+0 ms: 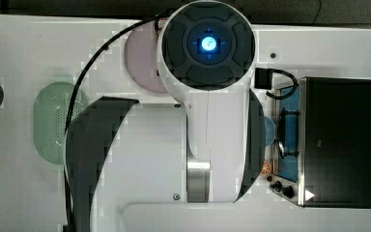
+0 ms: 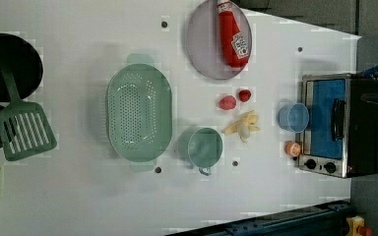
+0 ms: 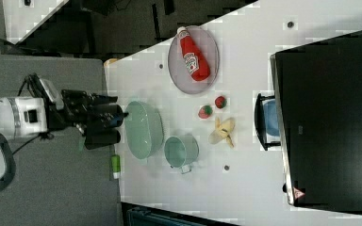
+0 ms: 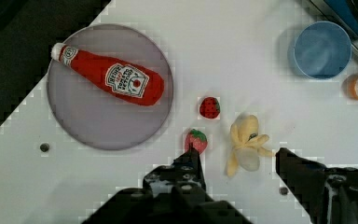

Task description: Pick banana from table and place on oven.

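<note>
Lying untouched on the white tabletop [image 2: 78, 196], the banana [image 2: 243, 127] marks a task that, by my reading, has barely begun: nothing is picked up and nothing is set on the oven [image 2: 347, 125]. Taking the oven as the landmark, the banana rests out in front of the glass door, apart from it, with the blue cup [image 2: 293, 117] and the orange slice [image 2: 292, 148] standing between the two, both close to the oven's front. Beyond the banana from the oven stands the teal mug [image 2: 204, 146], and just beside the banana lie two strawberries [image 2: 228, 103]. In the wrist view the pincer [image 4: 240, 161] stands open and empty, its two dark fingers [image 4: 189, 163] spread to either side of the banana [image 4: 247, 144], with clear white surface between each finger and the fruit, so no contact shows. In the right view the pincer [image 3: 108, 123] sits far from the oven [image 3: 330, 117], past the green colander [image 3: 143, 129]. What remains, as I judge it, is nearly everything: lowering onto the banana, closing, lifting, carrying it across and setting it on the oven's black top, which is bare in the top view.
</note>
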`<action>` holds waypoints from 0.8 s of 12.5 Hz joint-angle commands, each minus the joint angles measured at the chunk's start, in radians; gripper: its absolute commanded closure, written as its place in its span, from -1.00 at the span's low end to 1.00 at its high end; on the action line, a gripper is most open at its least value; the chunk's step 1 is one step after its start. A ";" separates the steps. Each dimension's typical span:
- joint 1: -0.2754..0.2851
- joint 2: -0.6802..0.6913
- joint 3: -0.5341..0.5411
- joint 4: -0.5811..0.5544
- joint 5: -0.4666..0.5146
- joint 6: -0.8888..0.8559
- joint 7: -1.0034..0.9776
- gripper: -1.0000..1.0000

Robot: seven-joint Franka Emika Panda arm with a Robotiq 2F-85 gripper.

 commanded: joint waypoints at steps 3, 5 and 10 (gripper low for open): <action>-0.027 -0.381 -0.051 -0.261 0.004 -0.131 0.019 -0.99; -0.027 -0.370 -0.051 -0.266 0.004 -0.125 0.019 -1.00; -0.027 -0.272 -0.050 -0.352 0.004 0.005 0.019 -1.00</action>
